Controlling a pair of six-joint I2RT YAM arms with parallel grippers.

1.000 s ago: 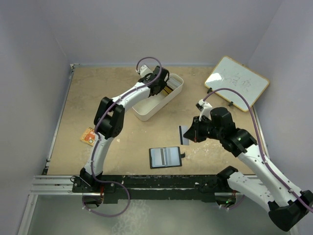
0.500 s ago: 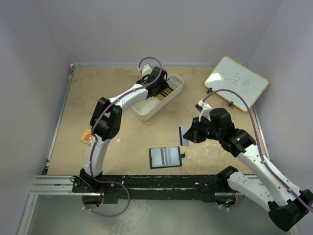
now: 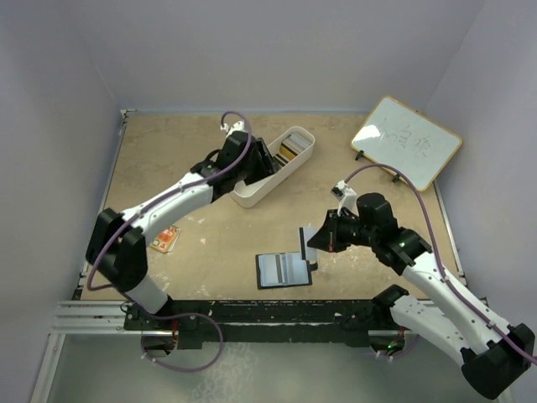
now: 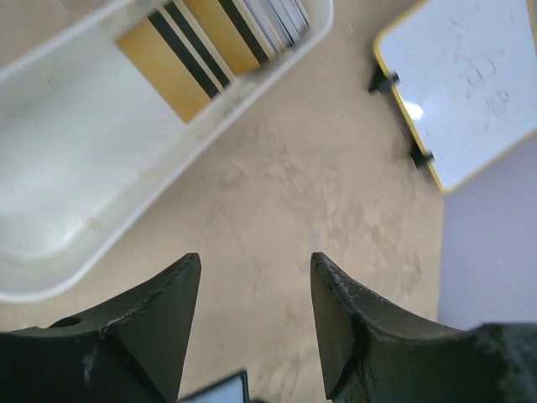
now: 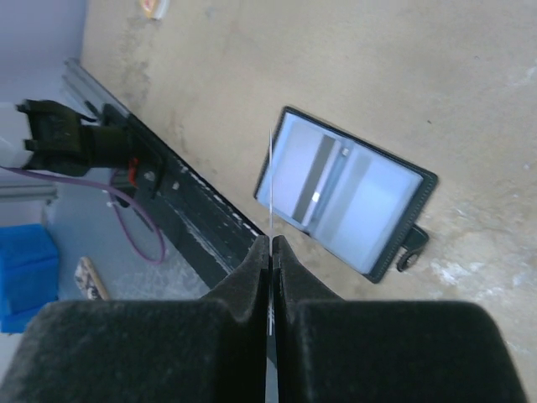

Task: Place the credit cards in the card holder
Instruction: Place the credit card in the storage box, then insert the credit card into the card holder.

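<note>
**1 card poised at the open holder, the rest in the tray**

Card holder lay flat and unfolded in the lower middle of the top view. Its blue-grey inside faced up and its snap tab stuck out at its right side. Judged: left open like this so a card could be fed straight into a pocket.

1 held card stood on edge just above and right of the holder in the top view. In the right wrist view it showed only as a thin pale line crossing the holder's left border. Could not tell whether its free edge touched the holder or hung clear of it.

The other credit cards stood packed on edge at the upper-right end of the white tray, upper middle of the top view. A yellow face with black stripes fronted the stack.

Right gripper: jaws pressed together, clamped on the near edge of the held card, nothing else between them. Judged: the thin edge-on pinch leaves most of the card free to slide into a slot.

Left gripper: over the tray's lower-left end, jaws apart at a middling width. Bare table showed through the gap and no card was held. Judged: moving up and away from the stack.

Farther out, a whiteboard sat at upper right and 1 small orange item at middle left, both well apart from the work.
</note>
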